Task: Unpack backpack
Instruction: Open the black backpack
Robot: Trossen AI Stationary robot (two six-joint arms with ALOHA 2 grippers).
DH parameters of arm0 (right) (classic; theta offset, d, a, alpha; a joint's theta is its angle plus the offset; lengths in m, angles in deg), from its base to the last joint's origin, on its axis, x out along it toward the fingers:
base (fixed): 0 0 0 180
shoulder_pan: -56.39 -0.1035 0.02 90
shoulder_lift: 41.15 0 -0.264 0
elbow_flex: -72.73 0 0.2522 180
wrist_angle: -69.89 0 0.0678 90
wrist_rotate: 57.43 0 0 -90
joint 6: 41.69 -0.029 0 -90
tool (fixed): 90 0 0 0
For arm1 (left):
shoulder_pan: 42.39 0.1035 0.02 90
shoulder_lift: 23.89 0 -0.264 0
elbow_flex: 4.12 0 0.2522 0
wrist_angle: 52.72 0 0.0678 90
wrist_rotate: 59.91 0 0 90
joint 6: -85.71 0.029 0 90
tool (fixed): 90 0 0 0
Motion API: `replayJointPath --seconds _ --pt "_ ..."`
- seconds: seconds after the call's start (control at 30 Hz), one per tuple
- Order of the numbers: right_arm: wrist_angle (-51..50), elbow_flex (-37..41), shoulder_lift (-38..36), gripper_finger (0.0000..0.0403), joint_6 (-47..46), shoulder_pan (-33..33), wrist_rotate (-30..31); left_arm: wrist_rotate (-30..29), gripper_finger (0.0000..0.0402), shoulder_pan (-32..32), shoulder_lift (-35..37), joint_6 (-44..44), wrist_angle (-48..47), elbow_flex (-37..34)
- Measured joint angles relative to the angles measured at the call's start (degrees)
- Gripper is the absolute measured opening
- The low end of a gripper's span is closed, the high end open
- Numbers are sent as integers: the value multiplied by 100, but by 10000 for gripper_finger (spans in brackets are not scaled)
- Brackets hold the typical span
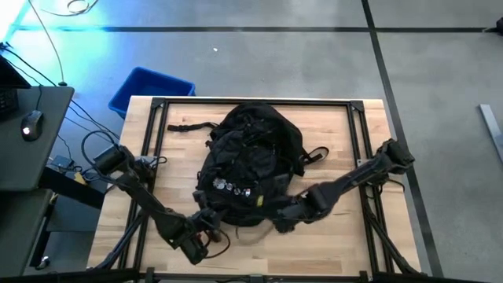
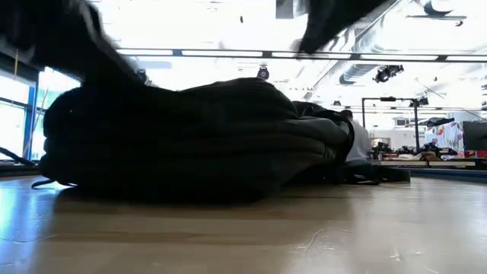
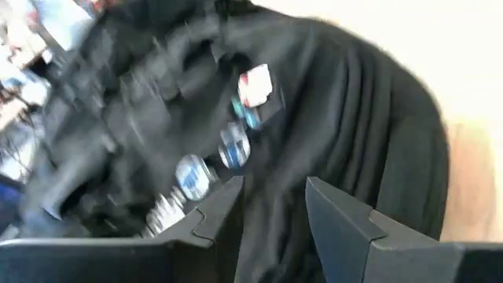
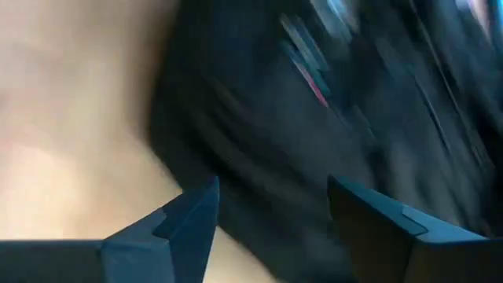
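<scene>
Item: black fabric backpack [image 1: 251, 161], lying flat on the wooden tabletop [image 1: 346, 244], roughly central and reaching from near the far edge towards the near edge. A row of small colourful pins [image 1: 232, 189] runs across the part of the bag nearest the near edge; the same pins [image 3: 228, 149] show in the left wrist view. One black strap [image 1: 189, 126] trails towards the far left corner, and a strap loop [image 1: 317, 155] lies on the wood at the bag's right side. In the low view the backpack [image 2: 190, 141] is a dark, slumped mound resting on the boards.

Left gripper [image 1: 206, 228]: at the bag's near left corner, close to the near edge of the tabletop. Its fingers [image 3: 346, 228] stand parted, with black fabric showing in the gap; whether they pinch it cannot be told.

Right gripper [image 1: 284, 220]: at the bag's near right corner, its arm reaching in from the right edge. Its fingers [image 4: 181, 220] are spread apart, released, with the bag's fabric just ahead of them; the view is motion-blurred.

Surroundings: a blue bin [image 1: 151, 89] on the floor beyond the far left corner; a desk with a computer mouse [image 1: 31, 123] to the left of the table.
</scene>
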Motion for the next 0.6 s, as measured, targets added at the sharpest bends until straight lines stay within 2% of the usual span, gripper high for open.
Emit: replayJointPath --seconds 0.13,0.27,0.4,0.6 --pt "-811 629 -12 191 -1235 253 836 450 106 34 -206 -772 -207 -270" --pt "-611 1327 -210 175 -1607 681 1028 821 73 -27 -238 -1792 -972 -522" --pt "524 1804 -284 163 -894 905 1074 859 39 -238 -251 -2418 -1466 -641" --pt "2089 1873 -308 152 448 908 887 844 13 -430 -251 -2498 -1435 -642"
